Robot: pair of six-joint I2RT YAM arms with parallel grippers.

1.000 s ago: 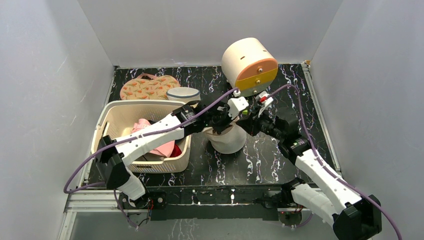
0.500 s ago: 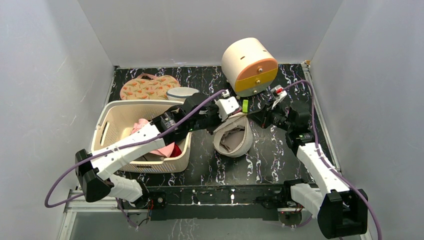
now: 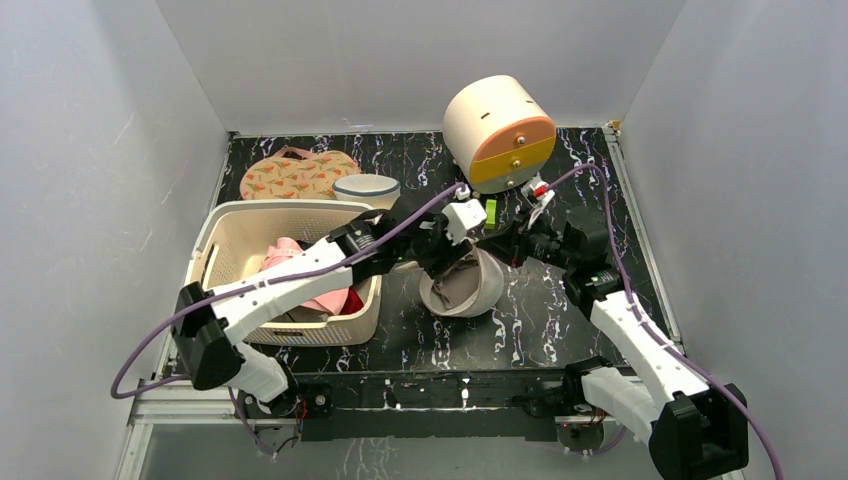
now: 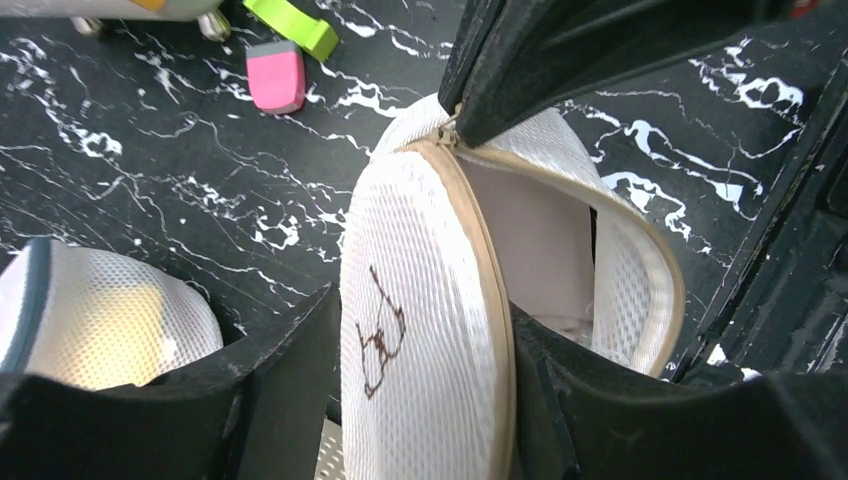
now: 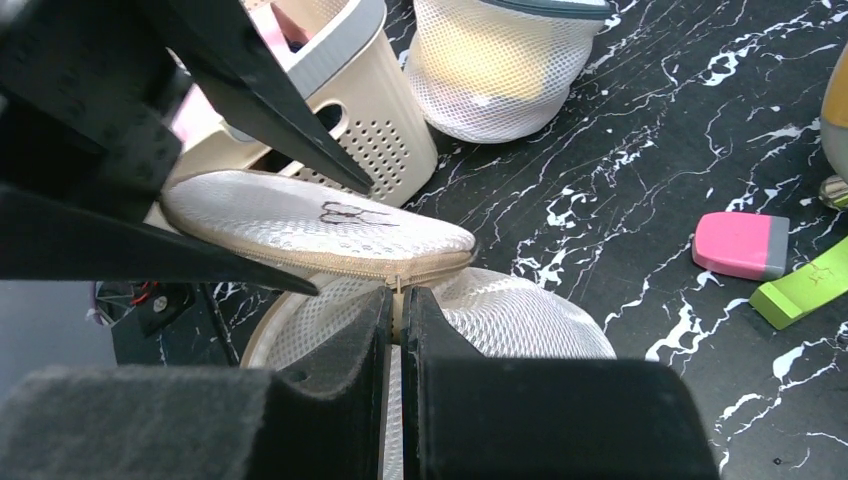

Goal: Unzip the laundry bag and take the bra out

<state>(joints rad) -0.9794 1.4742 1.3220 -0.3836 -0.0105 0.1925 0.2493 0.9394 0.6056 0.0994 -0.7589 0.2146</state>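
The laundry bag [image 3: 478, 296], a cream-white mesh cylinder, stands at the table's middle with its zip partly undone and its lid lifted. My left gripper [image 3: 447, 262] is closing on the round lid [image 4: 420, 330], which bears the small bra drawing. One finger is on each side of the lid. My right gripper [image 3: 490, 246] is shut on the zip pull [image 5: 399, 287] at the rim, beside the lid [image 5: 320, 225]. Pale beige cloth [image 4: 535, 230] shows inside the bag and also shows from above [image 3: 458, 284]. I cannot tell its shape.
A cream basket [image 3: 230, 225] with pink clothes stands to the left. A white tub with a dark rim [image 3: 366, 188] and a floral pouch [image 3: 298, 172] lie behind it. A cream and orange drum [image 3: 500, 130] stands at the back. A pink eraser [image 5: 740, 245] and a green block [image 5: 800, 290] lie near it.
The lid has come open since a second ago. My right gripper swung out to the right, then back toward the bag. My left gripper opened and is now closing again on the lid.
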